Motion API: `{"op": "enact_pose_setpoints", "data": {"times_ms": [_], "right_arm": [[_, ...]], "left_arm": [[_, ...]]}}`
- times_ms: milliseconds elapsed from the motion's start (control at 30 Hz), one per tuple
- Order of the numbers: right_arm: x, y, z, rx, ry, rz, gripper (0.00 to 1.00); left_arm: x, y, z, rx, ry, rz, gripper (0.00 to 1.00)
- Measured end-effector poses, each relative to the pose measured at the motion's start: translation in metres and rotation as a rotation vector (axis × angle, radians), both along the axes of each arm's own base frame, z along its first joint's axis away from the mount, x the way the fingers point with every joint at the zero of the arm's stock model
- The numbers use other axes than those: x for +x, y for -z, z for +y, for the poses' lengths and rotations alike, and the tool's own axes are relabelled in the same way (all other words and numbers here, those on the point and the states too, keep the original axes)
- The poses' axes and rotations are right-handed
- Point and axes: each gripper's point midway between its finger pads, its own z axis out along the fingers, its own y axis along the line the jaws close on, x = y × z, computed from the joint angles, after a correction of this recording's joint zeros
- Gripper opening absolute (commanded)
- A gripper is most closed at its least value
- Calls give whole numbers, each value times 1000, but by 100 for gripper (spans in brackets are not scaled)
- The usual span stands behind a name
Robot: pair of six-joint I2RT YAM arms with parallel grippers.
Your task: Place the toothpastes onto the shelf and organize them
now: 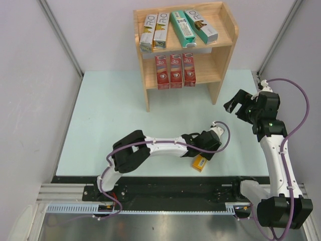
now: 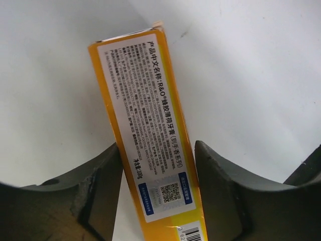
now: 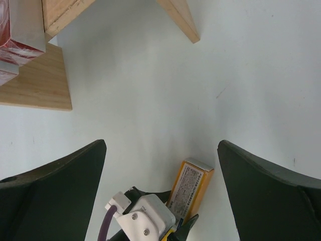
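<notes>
Left jaws flank the orange carton, grip unclear; right jaws wide, near shelf.

Bright diffuse light, soft shadow beneath the light natural-wood two-tier shelf, crisp print on the orange-yellow cardboard carton

Overhead, two wrist close-ups; shared carton

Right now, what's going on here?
The left tool straddles the one orange-yellow carton lying on the table; I cannot tell if it grips. The right tool hangs open and empty near the shelf, which holds two silver cartons and two teal cartons on top, three red cartons below.
</notes>
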Motion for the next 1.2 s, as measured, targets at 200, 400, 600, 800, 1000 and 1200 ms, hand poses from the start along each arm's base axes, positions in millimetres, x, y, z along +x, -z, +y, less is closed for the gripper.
{"op": "enact_pose_setpoints", "data": {"times_ms": [200, 400, 600, 800, 1000, 1200], "right_arm": [[-1, 1, 6, 18, -30, 1, 100], [-1, -4, 17, 51, -89, -19, 100], [-1, -12, 43, 80, -188, -49, 100], [-12, -11, 125, 108, -443, -60, 100], [-41, -10, 212, 173, -711, -66, 100], [-75, -13, 268, 192, -852, -98, 100]], "left_arm": [[5, -3, 19, 0, -34, -2, 56], [31, -34, 84, -89, -126, 47, 56], [80, -123, 145, -355, -239, 4, 57], [97, -195, 195, -627, -258, -40, 57], [100, -222, 229, -838, -243, -5, 58], [95, -237, 244, -1016, -203, 60, 57]]}}
